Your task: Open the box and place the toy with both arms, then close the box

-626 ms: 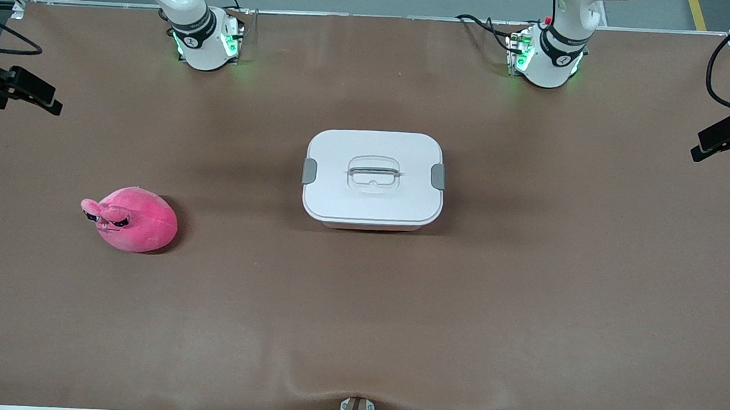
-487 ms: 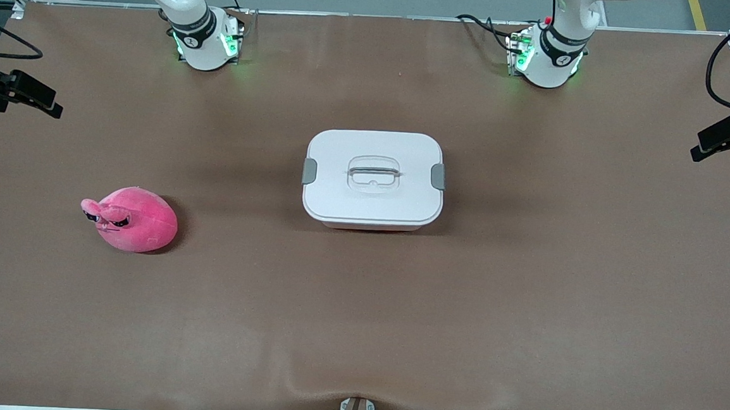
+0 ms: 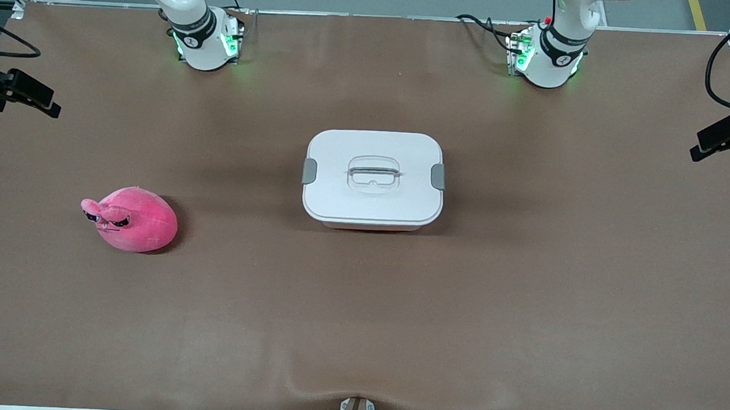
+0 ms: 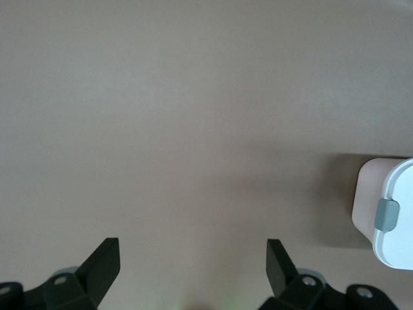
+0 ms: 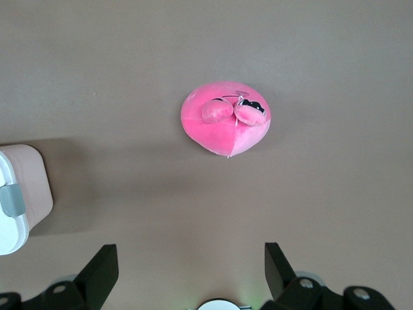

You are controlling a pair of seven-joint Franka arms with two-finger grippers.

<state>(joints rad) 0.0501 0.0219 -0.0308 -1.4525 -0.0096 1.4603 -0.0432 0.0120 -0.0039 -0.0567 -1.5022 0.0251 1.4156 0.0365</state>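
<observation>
White-lidded pale pink plastic box [image 3: 373, 179] sits mid-bench, both grey side clips latched; hot-pink plush toy [image 3: 131, 219] lies toward the right arm's end. Left pincer [image 4: 193, 258] and right pincer [image 5: 191, 261] hover released: each should take one clip squarely

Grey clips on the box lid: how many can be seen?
2. One grey clip sits on the lid's end toward the right arm's end of the table, the other grey clip on the end toward the left arm's. None looks hidden.

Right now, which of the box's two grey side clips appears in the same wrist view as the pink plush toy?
The grey clip at the box's right-arm end; the right wrist view shows it with the pink plush toy. The other clip appears only in the left wrist view.
</observation>
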